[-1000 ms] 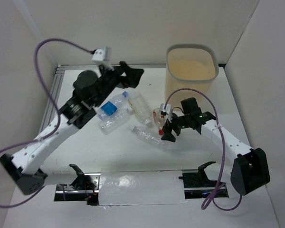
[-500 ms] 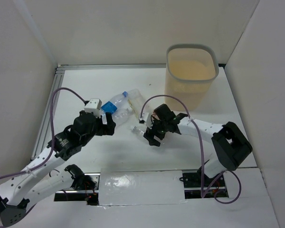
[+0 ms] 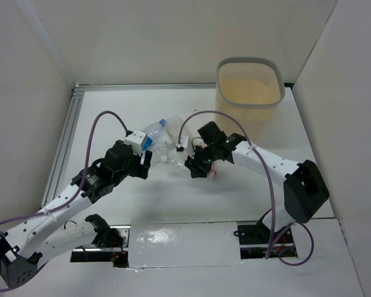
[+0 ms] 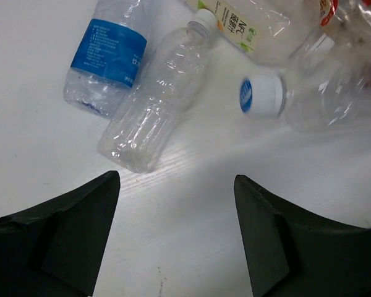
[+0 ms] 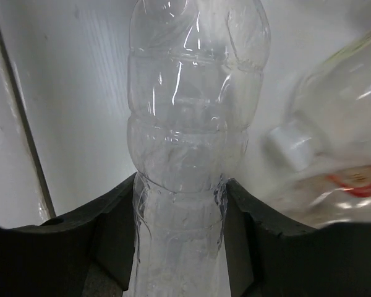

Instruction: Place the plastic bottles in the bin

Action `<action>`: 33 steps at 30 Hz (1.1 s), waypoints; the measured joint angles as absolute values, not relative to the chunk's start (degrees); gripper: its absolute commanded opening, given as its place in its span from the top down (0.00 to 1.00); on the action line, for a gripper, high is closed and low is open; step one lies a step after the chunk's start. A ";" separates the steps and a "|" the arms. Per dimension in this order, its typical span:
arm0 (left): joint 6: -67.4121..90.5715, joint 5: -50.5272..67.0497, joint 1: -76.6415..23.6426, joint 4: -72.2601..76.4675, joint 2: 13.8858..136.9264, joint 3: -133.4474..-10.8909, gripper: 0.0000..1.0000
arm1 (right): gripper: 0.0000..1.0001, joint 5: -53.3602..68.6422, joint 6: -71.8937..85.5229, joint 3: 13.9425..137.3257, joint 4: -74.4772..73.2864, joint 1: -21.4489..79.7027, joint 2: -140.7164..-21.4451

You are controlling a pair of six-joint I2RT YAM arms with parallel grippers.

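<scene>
Several clear plastic bottles lie in a cluster on the white table. The blue-label bottle [image 4: 108, 52] [image 3: 149, 132] lies at the left, with a plain clear bottle [image 4: 156, 105] beside it. A cream-label bottle [image 4: 250, 25] lies to the right. My left gripper [image 4: 176, 229] [image 3: 144, 162] is open and empty, just short of the cluster. My right gripper [image 5: 180, 185] [image 3: 195, 166] is shut on a clear ribbed bottle [image 5: 191, 124]. A bottle with a red label [image 5: 334, 179] lies next to it. The beige bin [image 3: 217, 105] stands at the far right.
White walls enclose the table on the left, back and right. A metal rail [image 3: 65, 142] runs along the left edge. Purple cables [image 3: 105, 117] loop over both arms. Two gripper stands [image 3: 102, 226] sit at the near edge.
My left arm has swung back from the far side and come down low in front of the bottles. My right gripper has moved a little left onto a clear bottle.
</scene>
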State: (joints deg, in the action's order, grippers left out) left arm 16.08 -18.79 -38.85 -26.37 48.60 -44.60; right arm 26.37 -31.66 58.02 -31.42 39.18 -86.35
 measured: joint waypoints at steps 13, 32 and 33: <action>4.73 -15.07 -38.70 -22.28 55.59 -44.62 0.08 | 0.84 22.13 -24.23 98.02 -28.40 26.41 -84.14; -2.81 -16.03 -37.58 -16.25 74.22 -43.99 0.06 | 0.03 19.88 -14.96 108.20 -29.85 0.91 -98.00; -3.01 -16.67 -37.65 -15.97 75.20 -44.01 0.06 | 0.03 21.89 -14.66 108.18 -29.95 0.12 -97.45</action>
State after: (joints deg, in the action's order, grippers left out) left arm -3.01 -16.67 -37.65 -15.97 75.20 -44.01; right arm 21.89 -14.66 108.18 -29.95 0.12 -97.45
